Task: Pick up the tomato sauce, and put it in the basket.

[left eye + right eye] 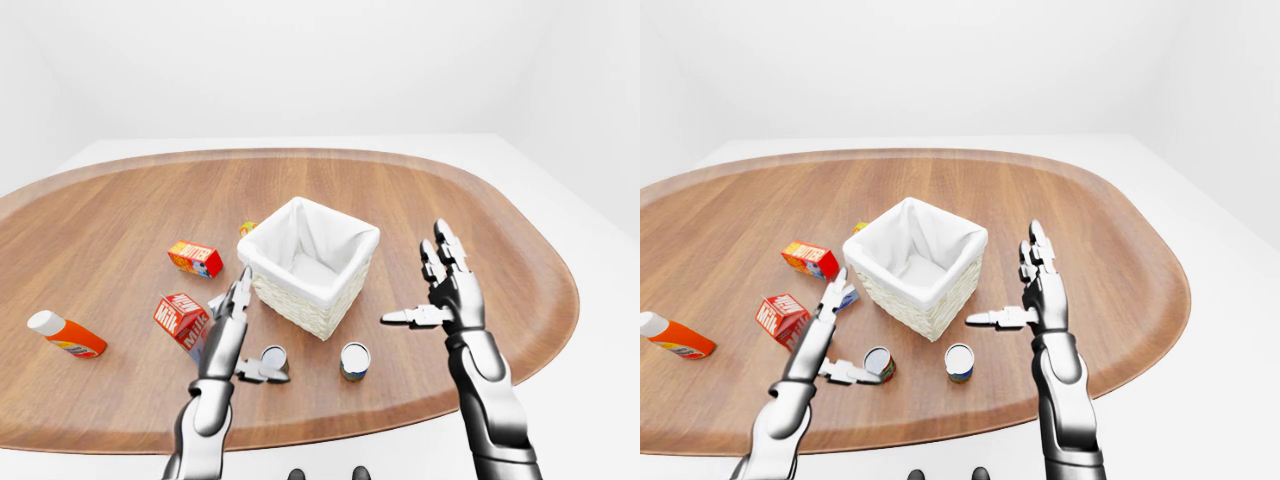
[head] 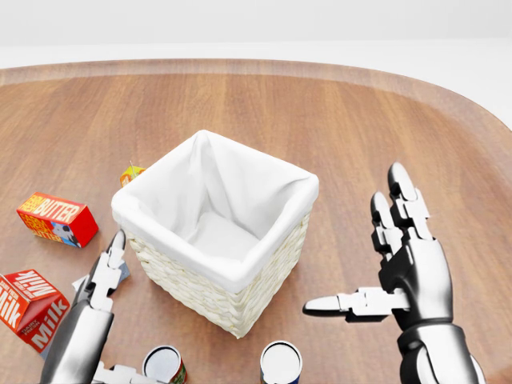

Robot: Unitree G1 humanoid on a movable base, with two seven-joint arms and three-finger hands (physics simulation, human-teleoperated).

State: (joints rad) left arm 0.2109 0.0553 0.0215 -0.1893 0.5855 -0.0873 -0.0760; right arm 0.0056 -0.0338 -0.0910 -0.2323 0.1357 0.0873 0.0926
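On the oval wooden desk (image 1: 480,215) a square white-lined wicker basket (image 1: 308,262) stands near the middle of my eye views, open at the top. Just below it in the left-eye view stand two small cans, well apart from each other: a red-sided can with a silvery lid (image 1: 273,359) to the left, which I take for the tomato sauce, and a blue-sided can with a silvery lid (image 1: 354,360) to the right (both upright, neither touching the basket).

My left robot hand (image 1: 235,335) is spread, its long fingers pointing up toward the basket's left wall while the thumb reaches sideways to just beside the red-sided can; whether it touches the can I cannot tell. My right robot hand (image 1: 445,290) is spread too, fingers upright and thumb pointing left, hanging to the right of the basket and above the blue-sided can, clear of both.

Left of the basket lie a red milk carton (image 1: 181,317), partly behind my left robot hand, and a red-and-orange butter box (image 1: 195,258) above it. Far to the left lies an orange bottle with a white cap (image 1: 65,334) on its side. A small yellow-and-red item (image 2: 131,174) peeks out behind the basket's left corner, too hidden to tell.
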